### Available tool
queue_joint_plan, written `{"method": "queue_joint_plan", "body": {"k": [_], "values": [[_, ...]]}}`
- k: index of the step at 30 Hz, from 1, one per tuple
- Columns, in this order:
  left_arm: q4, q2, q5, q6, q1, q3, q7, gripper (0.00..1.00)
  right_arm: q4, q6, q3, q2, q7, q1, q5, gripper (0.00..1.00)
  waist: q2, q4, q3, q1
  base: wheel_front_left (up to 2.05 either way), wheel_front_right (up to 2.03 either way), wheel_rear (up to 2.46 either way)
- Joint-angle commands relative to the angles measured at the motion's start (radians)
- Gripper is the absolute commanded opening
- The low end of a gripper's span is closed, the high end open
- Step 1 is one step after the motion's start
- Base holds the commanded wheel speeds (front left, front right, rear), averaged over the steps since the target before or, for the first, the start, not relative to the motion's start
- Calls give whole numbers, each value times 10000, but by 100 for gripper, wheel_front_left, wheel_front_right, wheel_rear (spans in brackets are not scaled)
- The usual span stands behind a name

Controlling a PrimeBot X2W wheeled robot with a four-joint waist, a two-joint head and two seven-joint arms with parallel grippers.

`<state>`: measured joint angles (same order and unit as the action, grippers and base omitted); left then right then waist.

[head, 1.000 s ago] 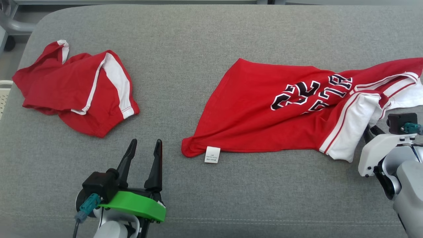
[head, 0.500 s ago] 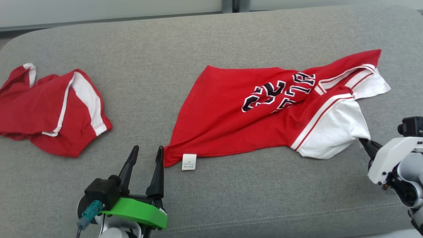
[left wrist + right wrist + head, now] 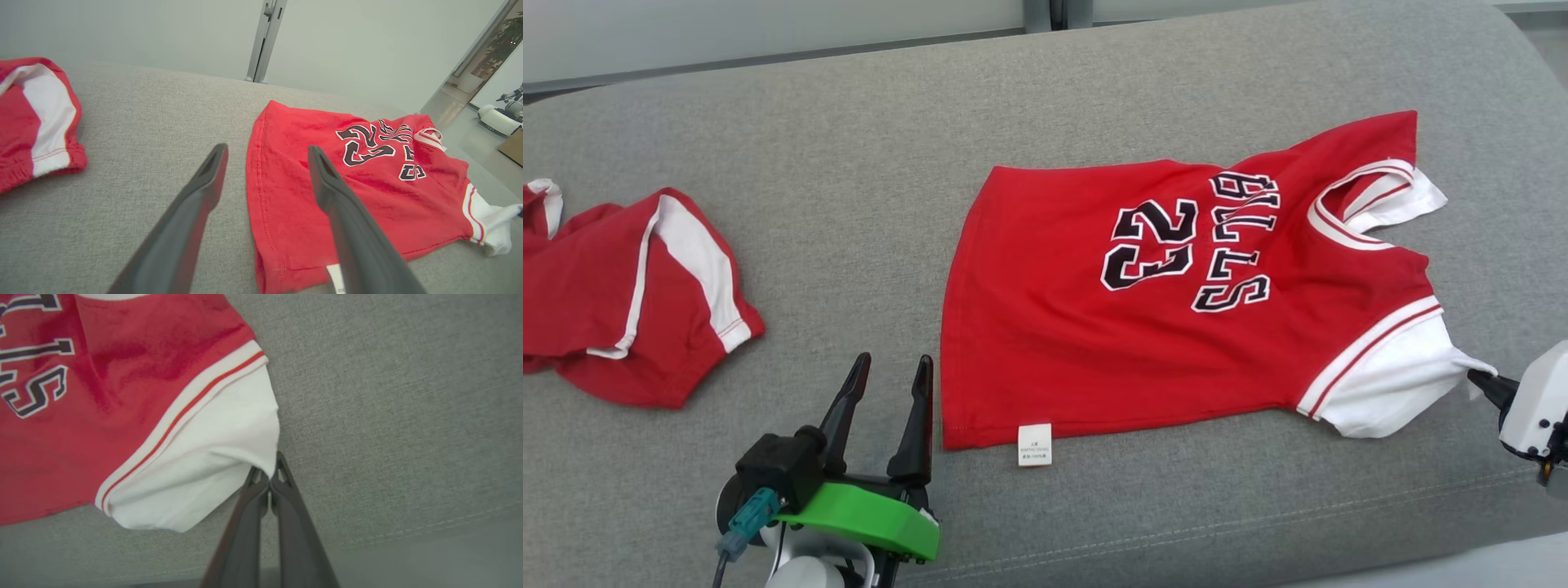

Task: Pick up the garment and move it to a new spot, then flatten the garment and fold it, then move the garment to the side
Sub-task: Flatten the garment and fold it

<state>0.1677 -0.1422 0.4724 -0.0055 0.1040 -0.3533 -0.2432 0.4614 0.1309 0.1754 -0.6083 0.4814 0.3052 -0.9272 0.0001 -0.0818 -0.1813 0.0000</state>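
Head view: a second red garment [image 3: 629,294] lies on the grey cushion [image 3: 849,163]. The left pincer [image 3: 892,359], fingers apart, sits just beside the hem of the spread red jersey [image 3: 1062,343]. The right pincer [image 3: 1478,380] is clamped on its white sleeve [image 3: 1388,392].

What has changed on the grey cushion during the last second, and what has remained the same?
The right gripper closed its jaws on the white sleeve and drew it outward, so the crumpled jersey now lies spread out. The left gripper stayed open beside it; the other red garment did not move.
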Motion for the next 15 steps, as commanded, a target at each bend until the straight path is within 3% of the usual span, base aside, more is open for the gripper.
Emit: {"method": "queue_joint_plan", "body": {"k": [1,4,5,7,9,15], "values": [[-21,-96,-90,10,148,45,17,100,258,-4,-17,105,66,248,263,0,-1,187,-149,0,0,0,0],[-50,-133,-72,36,151,53,17,100,800,-4,-6,343,88,520,658,0,-1,274,-209,0,0,0,0],[-50,-146,-65,43,153,56,15,100,959,-4,-13,415,92,586,740,9,-1,290,-218,0,0,0,0],[-64,-150,-58,77,153,55,11,100,1201,-4,-11,459,56,671,920,75,-1,292,-230,0,0,0,0],[-87,-164,-46,119,111,63,8,100,1330,-4,25,498,114,676,998,100,-1,232,-221,0,0,0,0],[-186,-215,-114,171,100,-30,91,100,1380,-4,-167,294,-52,426,1065,100,-1,-152,-154,0,0,0,0]]}}
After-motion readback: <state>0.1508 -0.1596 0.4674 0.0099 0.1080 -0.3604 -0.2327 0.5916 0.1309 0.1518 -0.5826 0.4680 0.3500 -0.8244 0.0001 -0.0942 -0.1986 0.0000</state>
